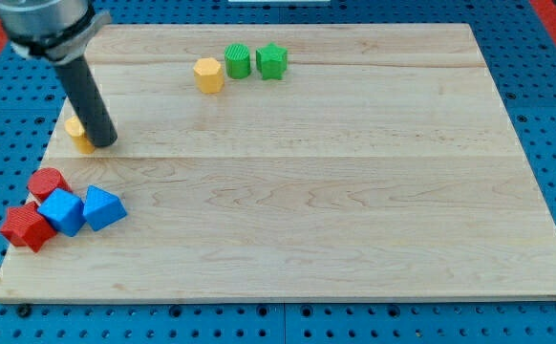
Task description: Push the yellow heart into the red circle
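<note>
The yellow heart lies near the view's left edge of the wooden board, partly hidden behind my rod. My tip rests on the board touching the heart's right side. The red circle lies below the heart, toward the view's lower left, apart from it by a short gap.
A blue block, a second blue block and a red block cluster around the red circle. A yellow hexagon, a green cylinder and a green block sit at the view's top. The board's left edge is close.
</note>
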